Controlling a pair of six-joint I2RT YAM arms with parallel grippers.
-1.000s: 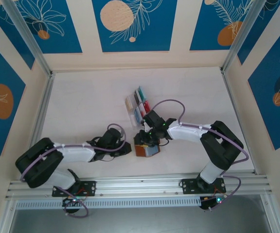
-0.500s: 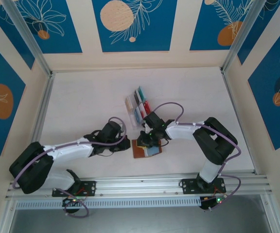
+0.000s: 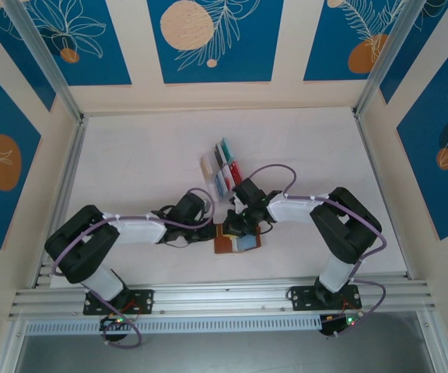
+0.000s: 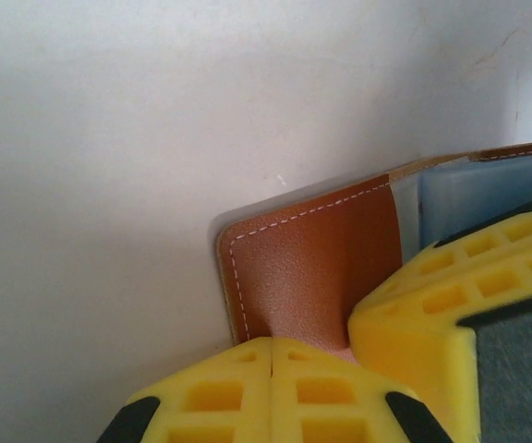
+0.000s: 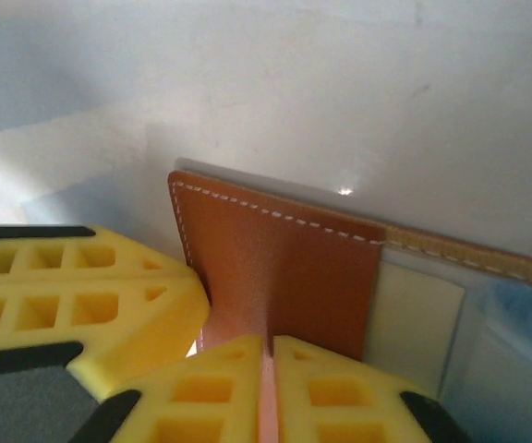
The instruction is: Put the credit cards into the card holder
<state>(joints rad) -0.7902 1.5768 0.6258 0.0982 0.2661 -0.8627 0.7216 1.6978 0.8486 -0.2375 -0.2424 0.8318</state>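
- My left pincer (image 4: 271, 388) is closed, pads pressed flat together, with the tips against the near edge of the card holder's (image 4: 303, 277) brown flap. I cannot tell whether any leather is nipped between them.
- My right pincer (image 5: 266, 388) is just opening at the opposite flap; a thin strip of leather shows in the seam between its pads.
- The card holder lies spread open on the table (image 3: 131, 171) between my two wrists, and the pincers are close enough that each wrist view catches a finger of the other.
- The credit cards (image 3: 222, 167) stand in a clear rack (image 3: 208, 165) just beyond the holder, well within the right arm's reach.
- Step in hand, as I judge it: opening the holder and pinning it flat so the clear pockets (image 5: 414, 314) are exposed. Cream and blue shapes show through them, possibly cards already seated.
- The next move calls for the left pincer to hold the holder down while the right lets go, lifts to the rack, and pinches one card by its edge.
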